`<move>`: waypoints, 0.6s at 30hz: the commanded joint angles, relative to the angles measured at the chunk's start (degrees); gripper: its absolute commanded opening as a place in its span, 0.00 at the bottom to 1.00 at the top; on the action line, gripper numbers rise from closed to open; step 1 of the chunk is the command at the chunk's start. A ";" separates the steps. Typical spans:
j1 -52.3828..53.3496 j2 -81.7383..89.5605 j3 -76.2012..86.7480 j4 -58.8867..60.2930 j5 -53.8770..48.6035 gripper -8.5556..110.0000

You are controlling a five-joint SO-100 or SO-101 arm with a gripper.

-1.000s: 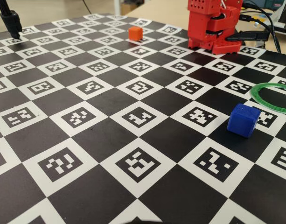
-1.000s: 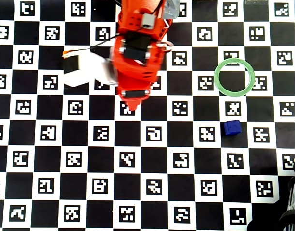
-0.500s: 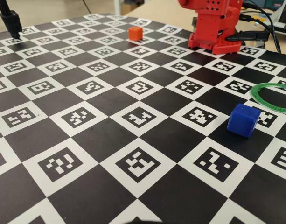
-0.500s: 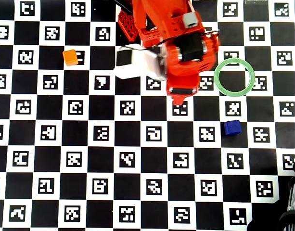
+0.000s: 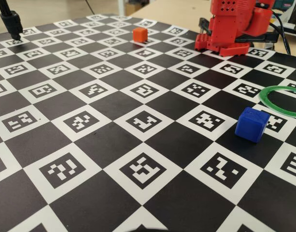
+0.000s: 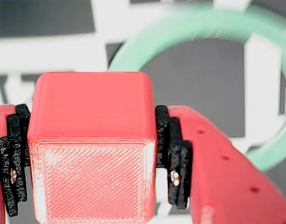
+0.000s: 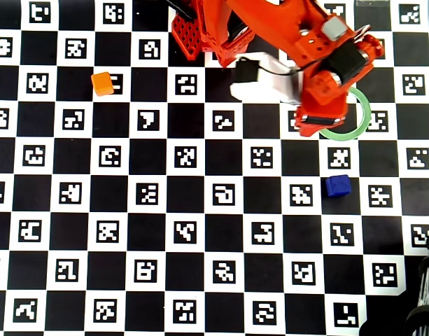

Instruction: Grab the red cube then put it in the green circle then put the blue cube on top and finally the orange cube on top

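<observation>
My pincer (image 6: pixel 94 186) is clamped on the red cube (image 6: pixel 91 144), one black pad (image 6: pixel 177 170) pressed against each side face. In the overhead view my arm (image 7: pixel 298 49) reaches out from its base and ends above the green circle (image 7: pixel 364 115), whose rim arcs just beyond the cube in the wrist view. The blue cube (image 7: pixel 337 185) lies near the pincer; the orange cube (image 7: pixel 102 83) well apart. The board's (image 5: pixel 114 159) squares carry coded markers, no readable words.

A black-and-white checkerboard mat (image 5: pixel 114 104) of coded markers covers the table, with a pale wooden desk (image 5: pixel 176 12) behind.
</observation>
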 commanded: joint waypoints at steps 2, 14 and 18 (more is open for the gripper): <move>-4.39 -0.26 -5.89 -4.39 2.29 0.05; -15.38 -6.24 -8.88 -5.62 6.94 0.05; -14.85 -8.26 -7.29 -8.00 7.38 0.05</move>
